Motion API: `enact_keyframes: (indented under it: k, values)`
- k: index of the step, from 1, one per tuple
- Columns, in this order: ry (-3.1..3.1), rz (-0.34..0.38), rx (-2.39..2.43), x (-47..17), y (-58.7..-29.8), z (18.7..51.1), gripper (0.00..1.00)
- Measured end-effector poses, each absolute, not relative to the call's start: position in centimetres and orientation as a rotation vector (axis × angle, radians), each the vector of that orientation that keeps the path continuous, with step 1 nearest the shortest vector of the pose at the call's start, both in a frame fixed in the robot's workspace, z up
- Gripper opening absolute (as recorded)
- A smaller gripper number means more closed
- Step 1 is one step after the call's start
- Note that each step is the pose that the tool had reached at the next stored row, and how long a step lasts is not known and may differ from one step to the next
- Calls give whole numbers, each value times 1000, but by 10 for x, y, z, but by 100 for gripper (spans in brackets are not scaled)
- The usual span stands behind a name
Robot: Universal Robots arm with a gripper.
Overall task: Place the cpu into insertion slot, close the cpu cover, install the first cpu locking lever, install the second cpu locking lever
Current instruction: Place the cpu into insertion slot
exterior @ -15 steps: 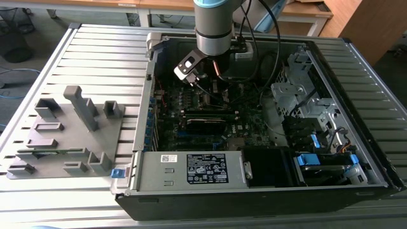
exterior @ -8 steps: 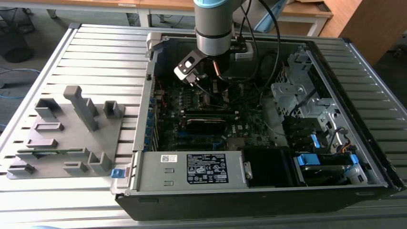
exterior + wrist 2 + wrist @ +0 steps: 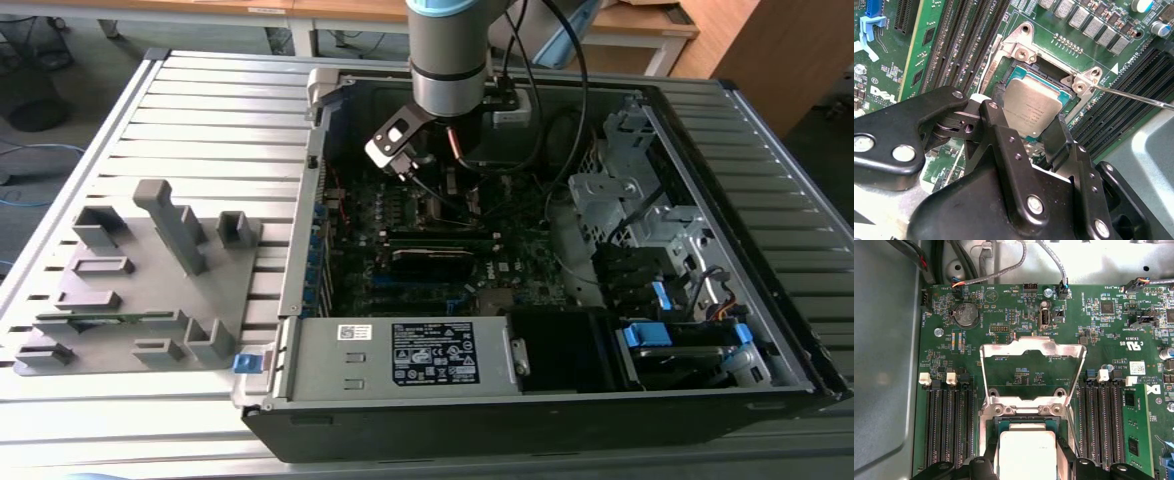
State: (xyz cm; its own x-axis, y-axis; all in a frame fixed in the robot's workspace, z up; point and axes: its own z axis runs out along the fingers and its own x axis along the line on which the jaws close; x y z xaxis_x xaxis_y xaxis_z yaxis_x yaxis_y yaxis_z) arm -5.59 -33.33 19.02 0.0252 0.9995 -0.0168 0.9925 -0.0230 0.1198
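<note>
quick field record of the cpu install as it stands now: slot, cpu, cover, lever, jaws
insertion slot: on the motherboard, inside the open computer case
cpu: level at the insertion slot; fully seated or not cannot be told
cpu cover: standing open on its hinge
locking lever: unlatched, thin rod sticking out from the slot's corner
gripper: jaws shut on the cpu's sides

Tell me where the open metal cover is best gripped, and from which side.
Probably grip the cover at its free end bar, farthest from the hinge, coming from above: it stands raised, and its window leaves only thin edges.
</note>
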Motion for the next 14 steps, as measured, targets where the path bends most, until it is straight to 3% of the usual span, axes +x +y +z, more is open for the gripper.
enact_keyframes:
  k: [14]
  values:
    - [2125, 109, 2177, -56, -333, 190, 54]
